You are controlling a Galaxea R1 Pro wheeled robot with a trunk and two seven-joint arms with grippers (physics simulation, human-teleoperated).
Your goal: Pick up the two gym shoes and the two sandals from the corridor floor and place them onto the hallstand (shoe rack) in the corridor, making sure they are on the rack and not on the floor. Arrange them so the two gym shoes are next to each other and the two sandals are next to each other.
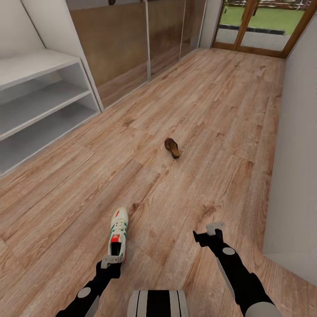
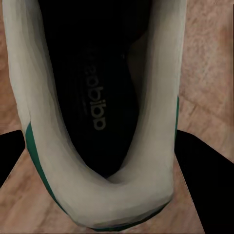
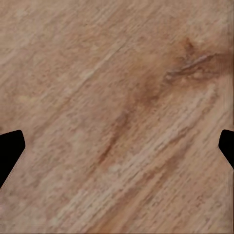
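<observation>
One gym shoe (image 1: 119, 231), white with green stripes and a red tongue patch, lies on the corridor floor (image 1: 211, 110) in the head view, toe pointing away. My left gripper (image 1: 112, 260) is at its heel. In the left wrist view the shoe's heel opening (image 2: 97, 112) sits between my left gripper's (image 2: 105, 163) dark fingers (image 2: 202, 170), which are closed on the shoe from either side. A dark-brown sandal (image 1: 172, 147) lies farther ahead on the floor. My right gripper (image 1: 210, 232) hangs open over bare planks (image 3: 122, 97). The white hallstand (image 1: 39, 94) stands at left.
Glass-fronted wardrobe panels (image 1: 132, 44) run along the left wall past the hallstand. A grey wall (image 1: 295, 154) bounds the right side. A glazed door (image 1: 259, 26) with grass behind closes the far end of the corridor.
</observation>
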